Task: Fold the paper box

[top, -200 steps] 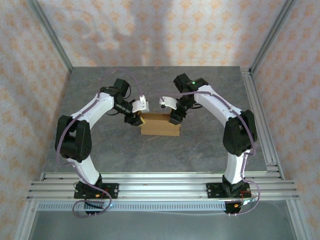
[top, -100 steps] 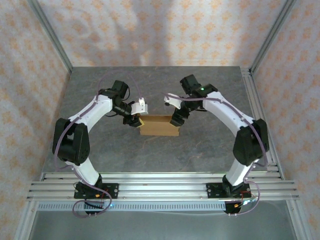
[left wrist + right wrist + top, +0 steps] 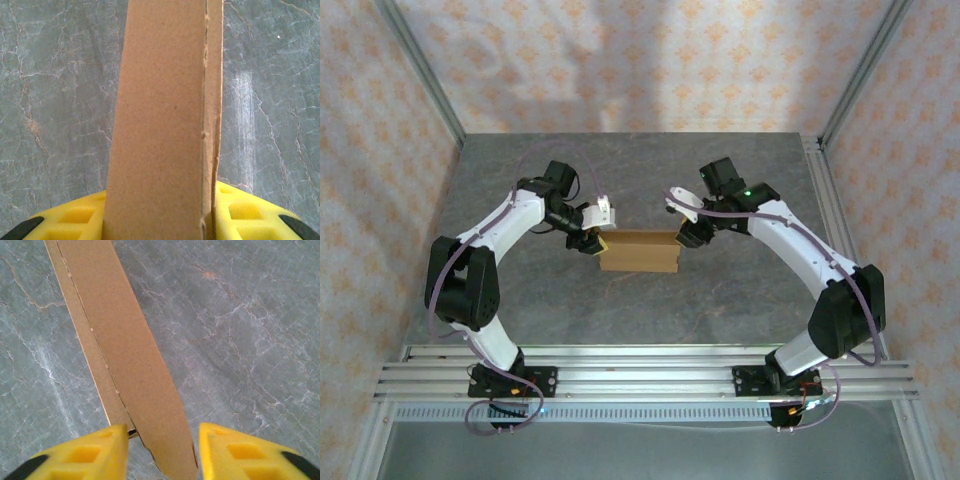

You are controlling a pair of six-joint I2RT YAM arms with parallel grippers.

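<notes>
My left pincer clamps the paper box at its left end; my right pincer straddles the right end, and I cannot tell whether it grips.

You have nothing to read here: no lettering, label, brand, number or sign is legible on the plain brown cardboard box in the middle of the frame, or on anything around it.

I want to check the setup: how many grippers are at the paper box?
2. The left gripper is at the paper box's left end; the right gripper is at its right end.
</notes>
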